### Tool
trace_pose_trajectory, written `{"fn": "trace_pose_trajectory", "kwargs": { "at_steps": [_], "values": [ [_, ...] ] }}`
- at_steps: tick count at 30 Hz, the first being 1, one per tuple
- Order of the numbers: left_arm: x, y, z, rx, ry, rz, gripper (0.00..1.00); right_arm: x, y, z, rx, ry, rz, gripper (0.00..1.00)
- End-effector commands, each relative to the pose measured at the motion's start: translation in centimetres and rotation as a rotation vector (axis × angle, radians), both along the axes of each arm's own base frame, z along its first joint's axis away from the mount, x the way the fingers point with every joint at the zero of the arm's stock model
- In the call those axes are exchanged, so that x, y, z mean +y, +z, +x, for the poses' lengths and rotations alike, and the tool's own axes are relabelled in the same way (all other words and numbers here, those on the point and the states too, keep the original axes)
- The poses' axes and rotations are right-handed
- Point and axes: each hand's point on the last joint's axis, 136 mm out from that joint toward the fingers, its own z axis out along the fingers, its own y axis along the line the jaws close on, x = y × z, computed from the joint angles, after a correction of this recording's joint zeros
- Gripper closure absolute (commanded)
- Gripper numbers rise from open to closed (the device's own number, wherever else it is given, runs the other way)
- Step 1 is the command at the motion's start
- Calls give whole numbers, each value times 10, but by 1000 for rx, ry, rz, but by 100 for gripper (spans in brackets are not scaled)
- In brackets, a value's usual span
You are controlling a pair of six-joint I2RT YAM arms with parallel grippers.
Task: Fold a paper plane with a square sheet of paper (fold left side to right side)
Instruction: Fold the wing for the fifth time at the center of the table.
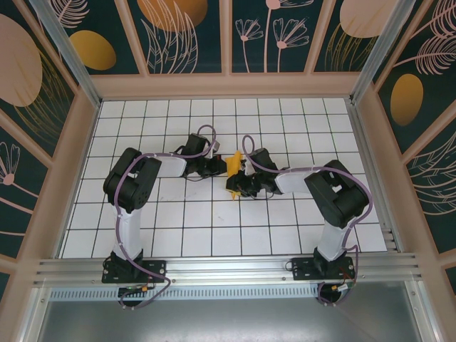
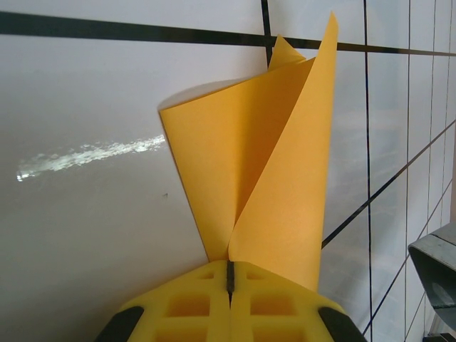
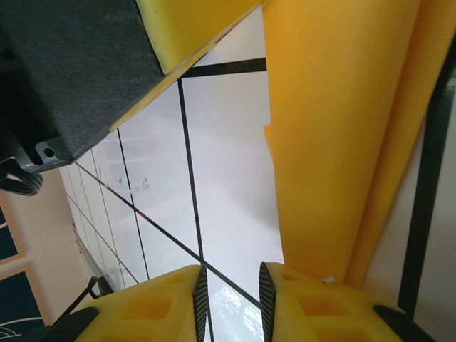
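Our left gripper (image 2: pixel 229 285) was clamped shut on the lower corner of the orange-yellow sheet of paper (image 2: pixel 271 164). The sheet rose from the pads as two spread flaps, held up over the table (image 2: pixel 85 235) between the arms. Our right gripper (image 3: pixel 229 303) stood part open, nothing between its fingers and the paper just beside one. We judged the flaps should meet edge to edge before any crease was pressed.

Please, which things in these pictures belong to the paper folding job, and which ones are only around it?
Belong to the job: thin orange-yellow folded paper sheet; left claw, shut on it; right claw, open beside it.
Only around: white gridded table; dark wall panels printed with flowers.
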Motion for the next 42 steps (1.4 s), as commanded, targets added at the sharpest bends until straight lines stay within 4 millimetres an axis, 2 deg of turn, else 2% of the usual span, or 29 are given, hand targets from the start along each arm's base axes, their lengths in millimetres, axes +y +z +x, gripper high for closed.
{"fn": "trace_pose_trajectory", "kwargs": {
  "at_steps": [1, 20, 29, 31, 37, 40, 42],
  "values": [
    [11, -31, 3, 12, 23, 79, 95, 0, -5, 1, -2, 7, -37, 70],
    [16, -41, 10, 10, 55, 123, 99, 0, -17, 1, 18, 1, -62, 70],
    [18, -48, 10, 20, 63, 141, 100, -10, -32, -4, 48, 7, -154, 70],
    [19, -48, 9, 21, 62, 141, 100, -8, -25, -2, 22, 6, -137, 70],
    [20, -49, 7, 22, 62, 144, 100, 6, 30, 11, -98, 12, -7, 69],
    [20, -48, 7, 20, 61, 141, 100, 6, 39, 9, -104, 14, 9, 68],
    [20, -49, 6, 23, 61, 141, 100, 5, 37, 3, -84, 17, 13, 69]
  ]
}}
